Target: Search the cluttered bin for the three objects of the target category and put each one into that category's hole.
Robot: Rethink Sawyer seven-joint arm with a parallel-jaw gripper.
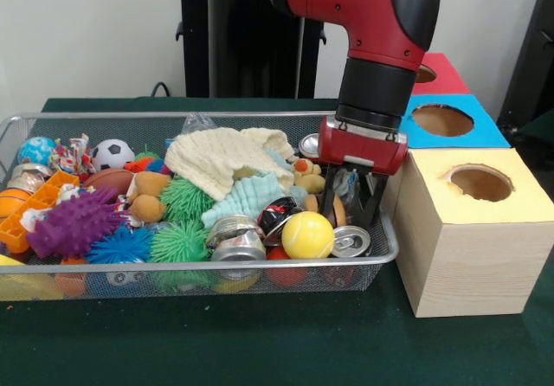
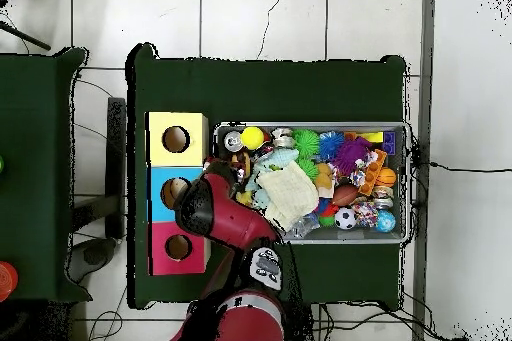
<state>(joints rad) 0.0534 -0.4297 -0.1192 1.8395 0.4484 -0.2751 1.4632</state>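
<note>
Green cloth covers a table (image 1: 260, 343) standing on a white tiled floor (image 2: 300, 17). On the cloth sits a wire mesh bin (image 1: 173, 275) heaped with toys and scraps. Beside it stand three boxes in a row, each with a round hole on top: a pale wooden box (image 1: 467, 239) nearest the camera, then a blue box (image 1: 450, 122), then a red box (image 1: 441, 73).

A red and black robot arm (image 1: 381, 31) reaches down into the end of the bin just beside the boxes. Its gripper (image 1: 352, 202) has dark fingers lowered among the clutter with something tan between them; whether they are pinching it or merely straddling it cannot be told.

Which category is wanted is not shown. This looks like the searching and grasping step, with nothing yet over a hole. The next move likely calls for a firm hold, a straight lift clear of the rim, then a short carry to the matching hole.

Near the gripper lie a smooth yellow ball (image 1: 307, 234) and a shiny metal can (image 1: 351, 242) standing upright. Farther along are a crushed can (image 1: 235, 239), a knitted cream cloth (image 1: 221, 157), spiky green rubber balls (image 1: 179, 241), a spiky purple toy (image 1: 74, 223), a small soccer ball (image 1: 112, 153) and an orange plastic grid (image 1: 30, 213).
</note>
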